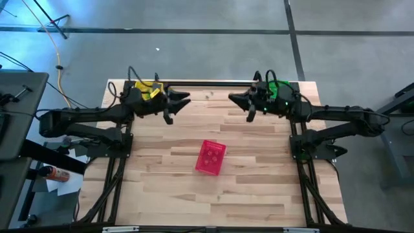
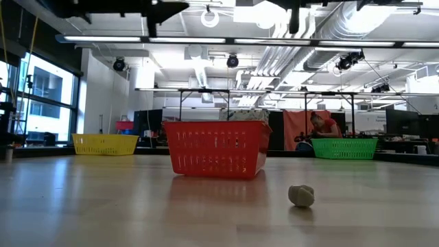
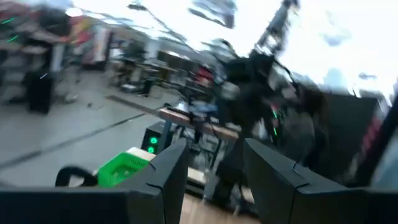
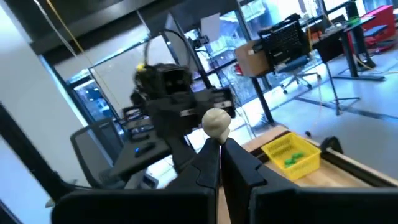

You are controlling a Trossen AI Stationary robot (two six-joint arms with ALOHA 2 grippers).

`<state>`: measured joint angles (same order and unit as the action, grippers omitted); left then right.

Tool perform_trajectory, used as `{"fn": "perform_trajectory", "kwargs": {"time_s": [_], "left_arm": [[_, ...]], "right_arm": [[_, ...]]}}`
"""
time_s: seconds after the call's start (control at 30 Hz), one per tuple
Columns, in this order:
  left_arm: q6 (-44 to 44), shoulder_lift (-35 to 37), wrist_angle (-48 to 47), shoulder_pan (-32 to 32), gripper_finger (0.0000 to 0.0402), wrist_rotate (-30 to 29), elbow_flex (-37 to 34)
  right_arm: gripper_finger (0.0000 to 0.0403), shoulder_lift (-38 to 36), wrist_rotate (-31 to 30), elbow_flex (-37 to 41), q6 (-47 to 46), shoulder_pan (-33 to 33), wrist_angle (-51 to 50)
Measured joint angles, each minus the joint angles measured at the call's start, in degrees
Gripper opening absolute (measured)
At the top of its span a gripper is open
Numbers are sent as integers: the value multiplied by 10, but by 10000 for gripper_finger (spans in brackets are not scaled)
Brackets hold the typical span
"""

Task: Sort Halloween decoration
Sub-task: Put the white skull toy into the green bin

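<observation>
Left arm (image 1: 84, 120) – stretches in from the table's (image 1: 259, 194) left edge toward its far side, forearm lying roughly level. Left gripper (image 1: 179, 107) – hangs just beside the yellow basket (image 1: 147, 89) at the far left corner and points inward across the table; fingers (image 3: 168, 174) stand well apart, with nothing between them.

In the yellow basket, seen from the right wrist view – a few green trinkets (image 4: 293, 158) lying on the bottom.

Mid-table: a red-pink basket (image 1: 211, 156), upright and alone, well apart from both grippers. Looks red in the low view, where it blocks part of the room behind. Nearer the low camera and to the right of that basket – a small pale trinket (image 2: 301, 195) resting on the bare wood, touching nothing else.

Right gripper (image 1: 236, 100) – mirrors the left, pointing inward and facing it across a gap above the far edge. Closed tight, with a pale round trinket (image 4: 216, 122) perched at the tips and apparently pinched by its lower edge. Right arm (image 1: 349, 120) – reaches in from the right edge, just beside the green basket (image 1: 279, 89) at the far right corner.

Beyond the table, behind the green basket – a person in a red top (image 2: 324, 125), bent over.
</observation>
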<state>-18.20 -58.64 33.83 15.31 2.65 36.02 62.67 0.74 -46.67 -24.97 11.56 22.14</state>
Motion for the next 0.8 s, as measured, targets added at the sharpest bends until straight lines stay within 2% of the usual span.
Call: {"fn": "perform_trajectory", "kwargs": {"time_s": [0.13, 0.37, 0.6, 0.8], "left_arm": [[73, -40, -41, 30, 145, 80, 54], [54, -98, -86, 78, 145, 151, 120], [54, -113, -80, 91, 145, 153, 124], [75, -114, -70, 91, 145, 146, 124]], "right_arm": [[5, 19, 25, -32, 19, 25, -36], [5, 101, 55, -150, 110, 39, -172], [5, 147, 133, -214, 160, 67, -249], [5, 149, 143, -215, 183, 100, -228]]}}
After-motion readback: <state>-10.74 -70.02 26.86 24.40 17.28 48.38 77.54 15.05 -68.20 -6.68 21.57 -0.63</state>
